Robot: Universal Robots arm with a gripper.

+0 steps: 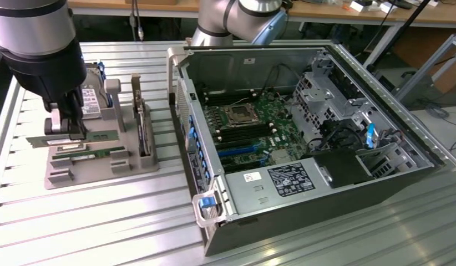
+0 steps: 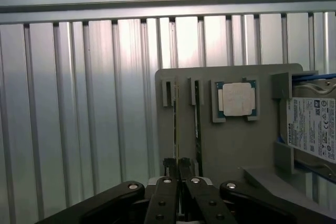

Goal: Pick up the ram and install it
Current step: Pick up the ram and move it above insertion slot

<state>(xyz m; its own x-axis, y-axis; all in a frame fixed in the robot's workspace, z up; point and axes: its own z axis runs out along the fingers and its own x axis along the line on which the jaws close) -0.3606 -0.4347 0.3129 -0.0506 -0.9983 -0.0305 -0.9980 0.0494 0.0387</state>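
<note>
Pick-up step: the fingers [image 2: 185, 167] are clenched on the ram [image 1: 102, 136], which sits pinched between them above the grey holder [image 2: 236, 145]. Lifting it further likely calls for a straight pull, clear of the second stick [image 2: 198, 129] just beside.

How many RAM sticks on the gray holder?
1. The first ram stick is gripped by the hand; the second ram stick lies in the next slot on the gray holder. Others may be hidden.

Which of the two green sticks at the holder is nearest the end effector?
The ram farther from the processor chip; the end effector is closed on it.
</note>
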